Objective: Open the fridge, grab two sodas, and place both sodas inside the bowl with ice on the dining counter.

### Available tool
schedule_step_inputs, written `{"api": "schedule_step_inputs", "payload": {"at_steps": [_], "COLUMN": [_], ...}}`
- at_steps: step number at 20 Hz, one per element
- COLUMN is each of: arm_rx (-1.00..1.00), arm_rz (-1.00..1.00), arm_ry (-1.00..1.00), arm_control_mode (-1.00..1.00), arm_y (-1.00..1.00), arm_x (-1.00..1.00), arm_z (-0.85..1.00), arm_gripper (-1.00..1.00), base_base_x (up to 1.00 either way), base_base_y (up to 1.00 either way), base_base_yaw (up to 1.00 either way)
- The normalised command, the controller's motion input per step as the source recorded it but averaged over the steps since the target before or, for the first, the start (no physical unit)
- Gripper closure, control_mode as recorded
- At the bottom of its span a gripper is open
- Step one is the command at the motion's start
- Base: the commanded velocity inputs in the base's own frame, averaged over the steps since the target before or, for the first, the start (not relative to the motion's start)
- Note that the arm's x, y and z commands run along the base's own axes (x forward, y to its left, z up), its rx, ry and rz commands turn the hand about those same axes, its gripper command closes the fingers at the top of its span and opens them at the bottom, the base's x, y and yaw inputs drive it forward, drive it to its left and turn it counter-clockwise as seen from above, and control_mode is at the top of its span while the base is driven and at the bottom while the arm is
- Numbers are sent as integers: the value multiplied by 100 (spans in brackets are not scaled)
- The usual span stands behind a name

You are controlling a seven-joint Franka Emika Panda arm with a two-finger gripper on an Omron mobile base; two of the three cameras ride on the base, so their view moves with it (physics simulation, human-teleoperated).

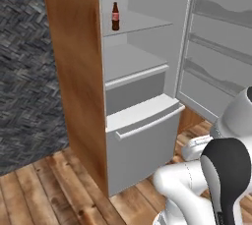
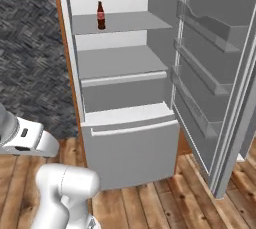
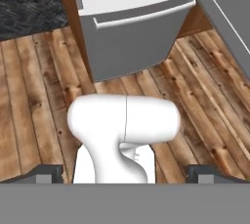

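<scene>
While the fridge [image 2: 130, 98] stands with its door [image 2: 215, 83] swung wide to the right, a cola bottle [image 2: 101, 16] stands upright on the upper shelf [image 2: 125, 22], near its left wall. Well below, over the wooden floor [image 3: 39, 96], the claw [image 3: 125, 173] is spread wide, holding nothing.

Silver-grey fridge [image 2: 130, 148] with wood side, dark-brown bottle [image 2: 101, 16] labelled red, plank floor [image 3: 205, 100], grey woven-patterned wall [image 1: 24, 71]

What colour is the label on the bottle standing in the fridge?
Red, on the dark-brown cola bottle on the upper shelf; the right base view shows it best.
</scene>
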Motion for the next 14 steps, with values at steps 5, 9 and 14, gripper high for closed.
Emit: {"api": "schedule_step_inputs", "payload": {"at_steps": [5,9,14], "arm_rx": [0,0,0], "arm_rz": [0,0,0], "arm_ry": [0,0,0], "arm_control_mode": [100,100,100], "arm_y": [0,0,0], "arm_x": [0,0,0], "arm_z": [0,0,0], "arm_gripper": [-100,-100,-100], "base_base_x": [56,57,60], "base_base_y": [-24,-23,-22], "base_base_yaw": [19,18,19]}}
